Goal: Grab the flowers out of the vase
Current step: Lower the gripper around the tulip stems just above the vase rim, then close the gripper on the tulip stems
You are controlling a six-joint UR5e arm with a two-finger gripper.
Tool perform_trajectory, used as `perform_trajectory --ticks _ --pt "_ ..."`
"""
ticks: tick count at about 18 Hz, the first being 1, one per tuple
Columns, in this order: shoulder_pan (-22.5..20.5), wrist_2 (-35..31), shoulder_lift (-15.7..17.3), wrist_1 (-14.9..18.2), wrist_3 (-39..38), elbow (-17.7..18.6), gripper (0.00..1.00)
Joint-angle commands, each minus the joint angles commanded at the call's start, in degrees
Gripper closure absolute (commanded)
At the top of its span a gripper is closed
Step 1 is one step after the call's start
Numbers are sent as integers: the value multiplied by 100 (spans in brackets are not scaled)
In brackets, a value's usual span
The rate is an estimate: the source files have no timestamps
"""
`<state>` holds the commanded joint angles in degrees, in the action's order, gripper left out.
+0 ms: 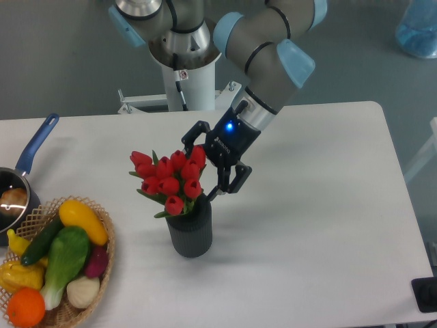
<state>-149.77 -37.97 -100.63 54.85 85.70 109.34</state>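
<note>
A robot arm's pincer [206,169], its fingers spread open, is hovering just beside the red flowers [168,179], which are standing in a dark ribbed vase [190,231] on the white surface [307,205], near a vegetable basket [54,273].

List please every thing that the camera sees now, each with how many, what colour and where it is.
flowers: one bunch, red buds with green leaves, standing in the vase
vase: one, dark grey, ribbed, table centre-left
basket: one, tan wicker, bottom-left corner, holding colourful vegetables
saucepan: one, blue handle, left edge, partly cut off
table: one, white
blue object: one, translucent, top-right corner, cut off
black object: one, bottom-right edge, cut off
robot base: one, white and grey, behind the table
gripper: one, black with a blue light, open, at the right side of the flowers
</note>
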Motion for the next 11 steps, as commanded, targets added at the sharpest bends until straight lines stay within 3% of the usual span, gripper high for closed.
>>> perform_trajectory --ticks 11 --pt "18 62 -70 -71 -150 -53 0"
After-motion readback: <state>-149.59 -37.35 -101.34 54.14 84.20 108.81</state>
